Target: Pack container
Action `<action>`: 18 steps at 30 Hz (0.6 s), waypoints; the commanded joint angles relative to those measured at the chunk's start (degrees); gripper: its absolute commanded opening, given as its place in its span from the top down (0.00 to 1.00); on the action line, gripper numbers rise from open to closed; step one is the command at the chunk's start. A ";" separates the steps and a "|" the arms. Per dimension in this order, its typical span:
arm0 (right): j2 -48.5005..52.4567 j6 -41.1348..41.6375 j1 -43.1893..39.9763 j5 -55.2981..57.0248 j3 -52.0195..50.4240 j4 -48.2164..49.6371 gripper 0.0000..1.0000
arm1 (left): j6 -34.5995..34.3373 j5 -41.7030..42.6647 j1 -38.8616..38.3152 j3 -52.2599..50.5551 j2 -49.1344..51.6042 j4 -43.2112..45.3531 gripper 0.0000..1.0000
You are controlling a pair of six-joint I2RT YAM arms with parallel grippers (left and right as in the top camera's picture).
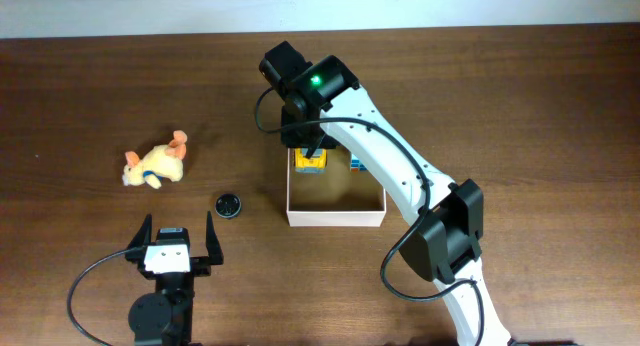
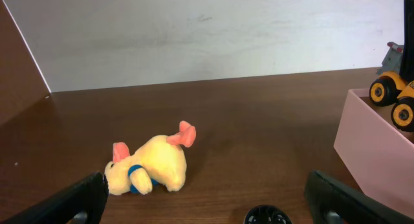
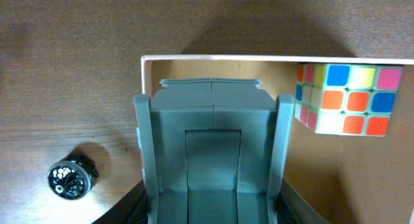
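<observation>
Overhead, the container [image 1: 335, 217] sits near the middle of the tabletop [image 1: 520, 96], open side up, its tan floor mostly bare. The right gripper [image 1: 310, 151] hangs over the container's far left corner and is clenched on a yellow toy truck [image 1: 311, 164]. A puzzle cube [image 1: 355, 166] shows in the far part of the box, partly hidden by the arm. Well to the left lies a yellow plush toy [image 1: 155, 167] on its side, and a small black round piece [image 1: 229, 204] rests between it and the container. The left gripper [image 1: 180, 241] is well up over the near edge, released, with nothing between its fingers.

Left wrist: the left gripper [image 2: 206, 185] is spread wide over bare wood. The plush toy [image 2: 149, 172] lies ahead, the black round piece [image 2: 267, 216] just shows at the bottom edge, and the container [image 2: 372, 153] wall stands at the right. The toy truck [image 2: 393, 94] shows two black wheels above that wall.

Right wrist: the right gripper [image 3: 212, 185] looks straight down. The toy truck [image 3: 212, 140] shows its grey back filling the middle, with dark finger edges close on both sides. Under it is the container [image 3: 259, 57], its far left corner in view. The puzzle cube [image 3: 343, 98] sits against the far wall to the right. The black round piece [image 3: 71, 179] lies outside on the tabletop [image 3: 77, 56], left of the box.
</observation>
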 commanded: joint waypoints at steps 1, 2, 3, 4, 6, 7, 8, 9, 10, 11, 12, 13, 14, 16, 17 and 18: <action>0.55 0.87 -0.07 3.30 0.31 0.20 0.58 | 1.14 0.15 0.39 -0.22 -0.44 -0.24 0.01; 0.55 0.87 -0.07 3.76 0.31 0.20 0.58 | 1.14 0.15 0.39 -0.22 -0.44 -0.24 0.01; 0.55 0.87 -0.07 4.00 0.31 0.22 0.58 | 1.14 0.15 0.39 -0.22 -0.44 -0.24 0.01; 0.57 0.87 -0.07 4.09 0.31 0.22 0.58 | 1.14 0.15 0.39 -0.22 -0.44 -0.24 0.01; 0.81 0.85 -0.07 4.09 0.31 0.22 0.58 | 1.14 0.17 0.39 -0.22 -0.44 -0.24 0.01; 0.90 0.85 -0.04 4.09 0.31 0.20 0.59 | 1.14 0.17 0.39 -0.22 -0.44 -0.24 0.01; 1.22 0.85 -0.04 4.09 0.31 0.22 0.58 | 1.14 0.17 0.39 -0.22 -0.44 -0.24 0.01; 1.49 0.85 -0.04 4.07 0.31 0.20 0.58 | 1.14 0.17 0.39 -0.22 -0.44 -0.24 0.01; 1.90 0.85 0.00 4.00 0.26 0.20 0.58 | 1.14 0.17 0.39 -0.22 -0.44 -0.24 0.01; 2.38 0.85 0.02 3.87 0.26 0.22 0.58 | 1.14 0.17 0.39 -0.22 -0.44 -0.24 0.01; 2.75 0.85 0.04 3.69 0.26 0.20 0.58 | 1.14 0.17 0.39 -0.22 -0.44 -0.24 0.01; 3.23 0.85 0.04 3.65 0.26 0.22 0.58 | 1.14 0.17 0.39 -0.22 -0.44 -0.24 0.01; 3.37 0.85 0.04 3.61 0.26 0.20 0.58 | 1.14 0.17 0.39 -0.22 -0.44 -0.24 0.01; 3.78 0.85 0.04 3.65 0.26 0.31 0.58 | 1.11 0.17 0.39 -0.22 -0.44 -0.24 0.01; 3.82 0.85 0.04 3.65 0.26 0.42 0.58 | 1.14 0.17 0.39 -0.22 -0.44 -0.24 0.01; 3.96 0.85 0.04 3.65 0.26 0.55 0.58 | 1.14 0.17 0.39 -0.22 -0.44 -0.24 0.01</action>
